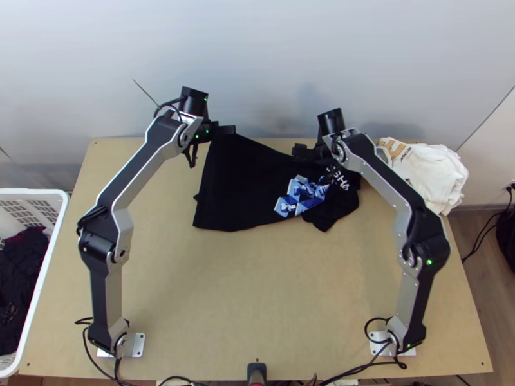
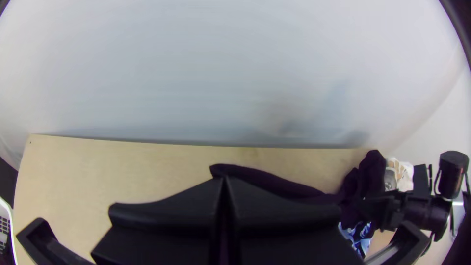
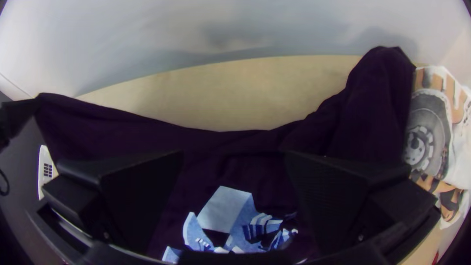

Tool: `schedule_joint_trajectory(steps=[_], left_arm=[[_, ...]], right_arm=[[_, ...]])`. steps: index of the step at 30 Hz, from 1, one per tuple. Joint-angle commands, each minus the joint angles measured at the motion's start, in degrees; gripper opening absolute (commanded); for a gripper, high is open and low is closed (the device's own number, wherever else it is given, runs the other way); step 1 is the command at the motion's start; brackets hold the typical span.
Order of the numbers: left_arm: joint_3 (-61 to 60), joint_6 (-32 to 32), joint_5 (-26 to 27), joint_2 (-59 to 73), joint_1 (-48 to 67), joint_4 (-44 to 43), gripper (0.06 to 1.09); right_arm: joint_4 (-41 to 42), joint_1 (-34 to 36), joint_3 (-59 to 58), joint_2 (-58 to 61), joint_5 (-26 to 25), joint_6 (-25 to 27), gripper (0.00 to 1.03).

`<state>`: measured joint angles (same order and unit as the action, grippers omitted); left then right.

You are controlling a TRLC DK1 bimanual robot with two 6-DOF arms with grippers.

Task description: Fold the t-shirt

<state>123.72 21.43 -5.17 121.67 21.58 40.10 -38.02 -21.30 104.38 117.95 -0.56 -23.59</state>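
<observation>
My left gripper is at the black t-shirt's far left corner in the top view, holding that corner raised. In the left wrist view the fingers of my left gripper are closed together on the dark cloth. My right gripper is over the shirt's right part, near the blue print. In the right wrist view my right gripper has its fingers wide apart above the dark shirt, nothing between them. The shirt lies spread sideways, its right end somewhat bunched.
A white printed cloth pile lies at the table's far right corner. A white basket with dark clothes stands left of the table. Bare wood extends between the arms' bases and the shirt. A pale wall rises behind the table.
</observation>
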Motion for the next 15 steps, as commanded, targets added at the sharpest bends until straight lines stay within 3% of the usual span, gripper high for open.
schedule_joint_trajectory(steps=[1, 10, 15], left_arm=[[-1.6, 0.1, 0.0, -4.0, 0.5, 1.3, 0.10], [-5.1, 0.5, 0.0, -6.4, 0.6, 1.2, 0.10], [-5.2, 0.7, 0.0, -6.8, 0.6, 1.2, 0.10]], right_arm=[[-0.4, 2.1, 2.5, 6.8, 0.8, 0.1, 0.96], [-0.7, 7.6, 3.0, 6.3, -0.8, 1.9, 0.96], [-1.0, 8.7, 3.2, 6.9, -1.7, 2.6, 0.90]])
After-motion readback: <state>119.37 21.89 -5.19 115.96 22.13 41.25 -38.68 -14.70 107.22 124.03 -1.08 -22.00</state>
